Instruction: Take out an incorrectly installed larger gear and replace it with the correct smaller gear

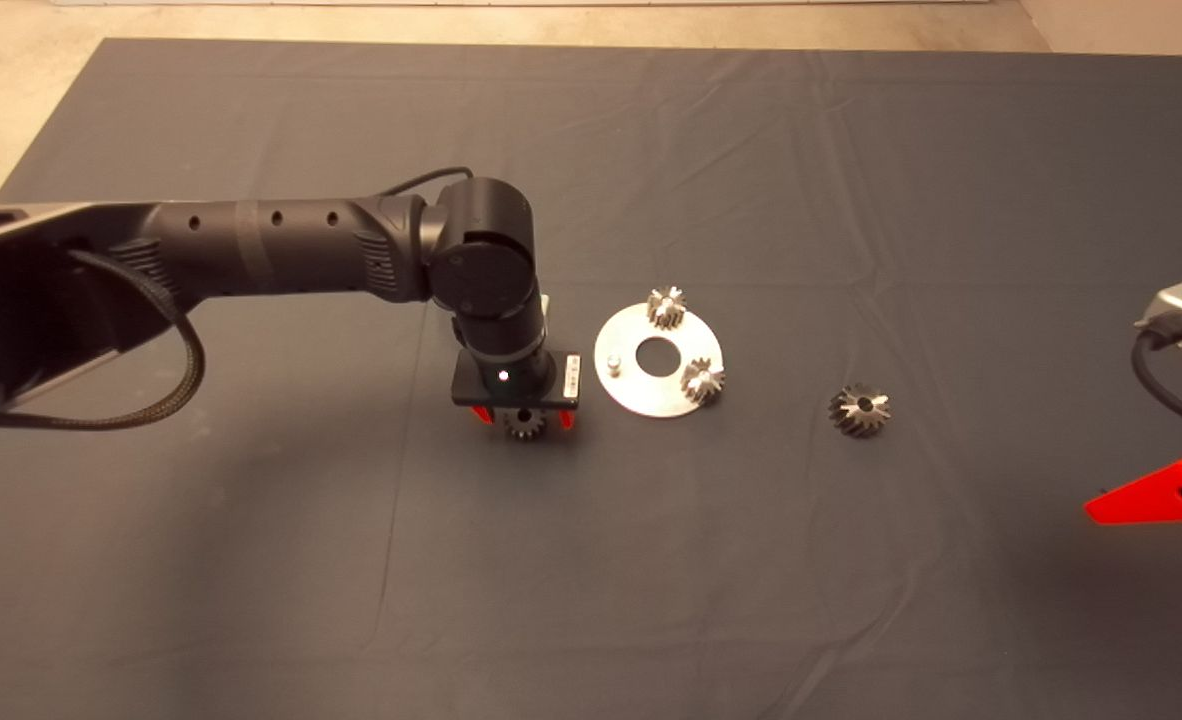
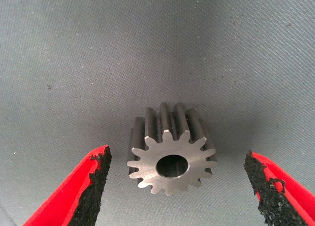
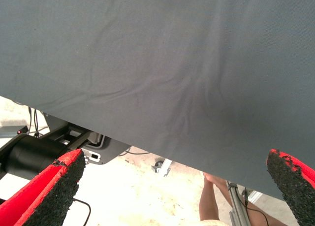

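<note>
1. Your left tool [image 1: 525,418] is down over the smaller gear [image 1: 525,424], just beside the round silver plate [image 1: 651,395] on the arm's side, with the gear lying on the mat [image 1: 251,560].
2. From the left wrist, the fingers [image 2: 91,184] are spread wide, one either side of the gear [image 2: 171,155], gaps on both flanks, nothing pinched yet. That straddle looks set for a squeeze across the teeth.
3. The gear lies with its bore facing the wrist camera, so gripped across the teeth it should stay in line to drop onto a peg.
4. On the plate, one bare peg [image 1: 613,361] stands at the rim nearest your tool; two small gears [image 1: 666,307] sit on the other posts. That free peg is your likely target.
5. The larger gear [image 1: 859,410] rests on the mat well beyond the plate's far side, clear of it, so the removal looks done.
6. Your right tool [image 1: 1166,495] waits farther out past that dark gear, at the counter's edge, fingers [image 3: 49,191] apart and empty.
</note>
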Controlling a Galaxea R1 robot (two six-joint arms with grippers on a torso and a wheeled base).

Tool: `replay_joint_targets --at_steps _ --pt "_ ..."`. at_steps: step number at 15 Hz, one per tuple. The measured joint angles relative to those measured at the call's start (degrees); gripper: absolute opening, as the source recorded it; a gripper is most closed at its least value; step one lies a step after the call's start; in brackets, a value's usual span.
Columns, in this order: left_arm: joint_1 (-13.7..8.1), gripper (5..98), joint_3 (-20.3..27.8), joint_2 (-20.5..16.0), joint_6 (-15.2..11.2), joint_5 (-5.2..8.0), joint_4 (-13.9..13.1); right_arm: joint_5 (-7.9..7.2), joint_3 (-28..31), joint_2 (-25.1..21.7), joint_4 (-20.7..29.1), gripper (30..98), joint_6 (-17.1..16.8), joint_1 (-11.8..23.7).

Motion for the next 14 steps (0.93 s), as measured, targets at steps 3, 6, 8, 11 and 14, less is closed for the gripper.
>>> replay_joint_targets --at_steps 3,6,8,11,14 --pt "0.0 69.7 -0.3 0.0 0.2 0.0 0.0 0.0 0.0 0.0 0.0 97.7 0.0 0.0" --pt "0.0 66.4 -1.1 0.0 0.2 0.02 0.0 0.0 0.0 0.0 0.0 97.7 0.0 0.0" --pt "0.0 62.8 -1.1 0.0 0.2 0.02 0.0 0.0 0.0 0.0 0.0 97.7 0.0 0.0" --pt "0.0 59.6 -1.1 0.0 0.2 0.02 0.0 0.0 0.0 0.0 0.0 97.7 0.0 0.0" --pt "0.0 55.1 -1.1 0.0 0.2 0.02 0.0 0.0 0.0 0.0 0.0 97.7 0.0 0.0"
